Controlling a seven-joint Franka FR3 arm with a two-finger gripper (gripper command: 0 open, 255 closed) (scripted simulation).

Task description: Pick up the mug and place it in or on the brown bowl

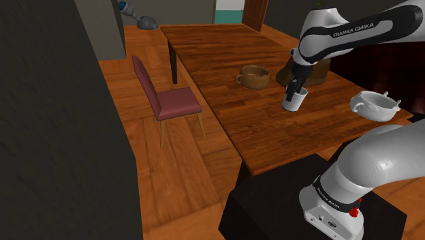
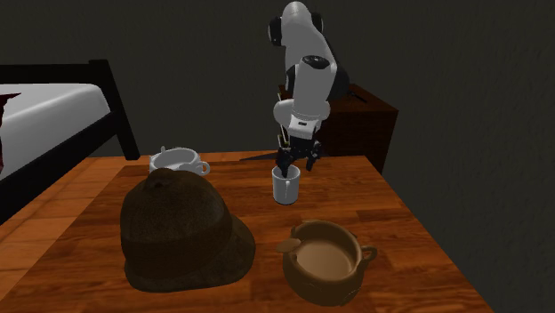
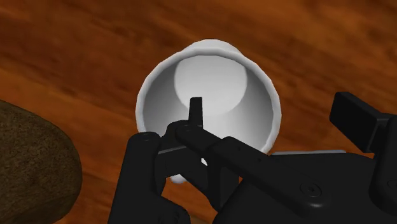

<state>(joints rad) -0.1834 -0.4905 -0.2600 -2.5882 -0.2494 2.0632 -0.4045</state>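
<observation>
A white mug [image 1: 293,103] [image 2: 285,187] [image 3: 210,83] stands upright on the wooden table [image 1: 225,54], between a dark brown hat [image 2: 182,231] and the table's edge. My black gripper [image 1: 295,89] [image 2: 290,165] [image 3: 273,105] hangs straight down over the mug's rim and is open. In the wrist view one finger [image 3: 196,109] reaches into the mug's mouth and the other [image 3: 354,114] stands outside its wall, so the wall lies between them without being clasped. The brown bowl [image 1: 255,76] [image 2: 325,262], with two small handles, sits empty a short way from the mug.
A white two-handled bowl [image 1: 373,106] [image 2: 176,161] rests near the stand side of the table. The hat [image 3: 32,165] lies close beside the mug. A red-seated chair [image 1: 167,102] stands at the table's long edge on the shoulder view's left.
</observation>
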